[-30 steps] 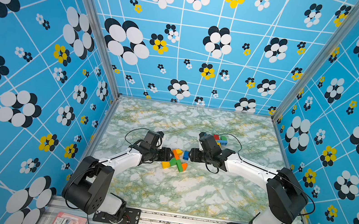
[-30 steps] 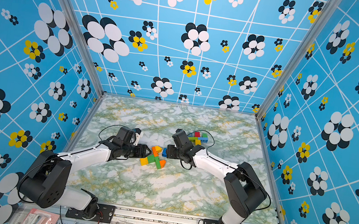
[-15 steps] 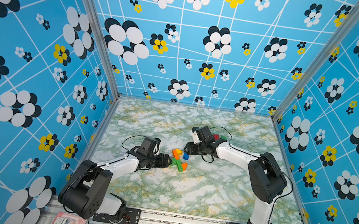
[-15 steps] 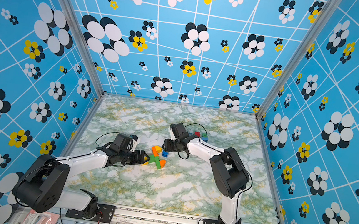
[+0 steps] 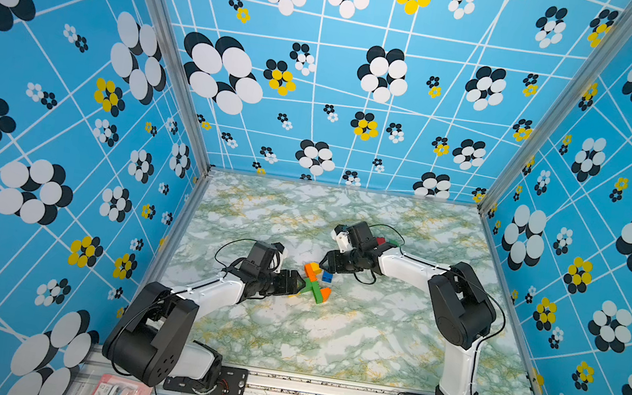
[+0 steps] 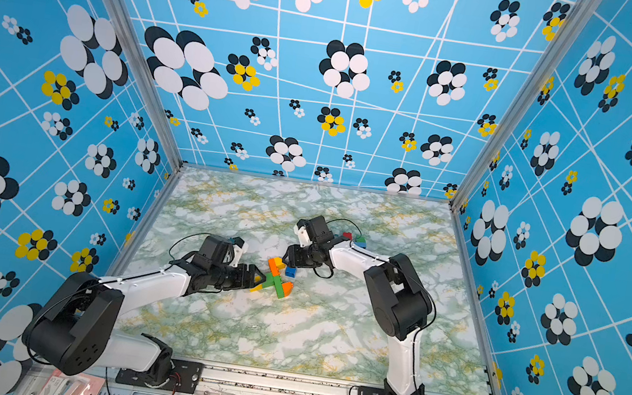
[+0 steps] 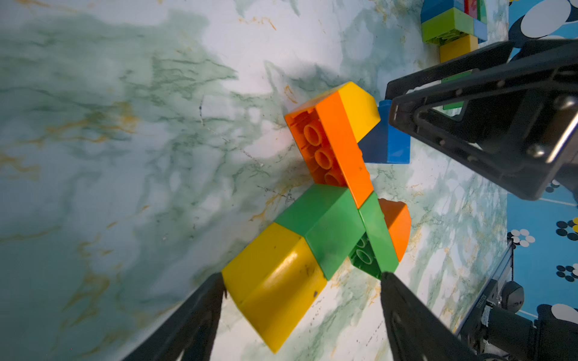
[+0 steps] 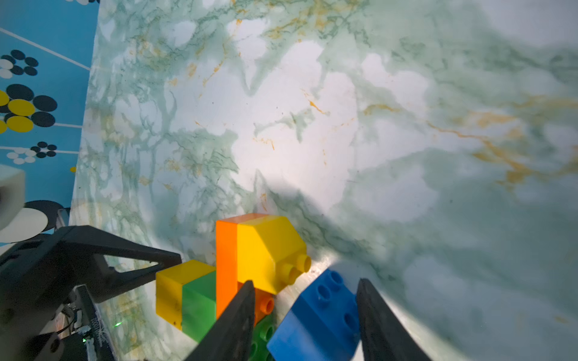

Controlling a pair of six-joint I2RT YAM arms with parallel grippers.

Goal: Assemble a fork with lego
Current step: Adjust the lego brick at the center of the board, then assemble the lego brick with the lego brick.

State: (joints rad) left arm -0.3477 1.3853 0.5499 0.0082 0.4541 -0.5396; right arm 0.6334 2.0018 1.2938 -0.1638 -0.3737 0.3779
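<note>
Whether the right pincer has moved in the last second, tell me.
Yes. The right pincer has shifted slightly toward the back wall, judged against the blue brick.

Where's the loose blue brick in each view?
Top view: blue brick mid-table, right of the orange brick.
Top view: same place.
Left wrist: behind the orange brick, beside the right tool.
Right wrist: between the right tool's fingers.
Landmark: the orange brick, in all four.

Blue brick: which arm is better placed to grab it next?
Right. The right gripper has open jaws either side of the blue brick; the left gripper is at the yellow brick, with the joined bricks between.
</note>
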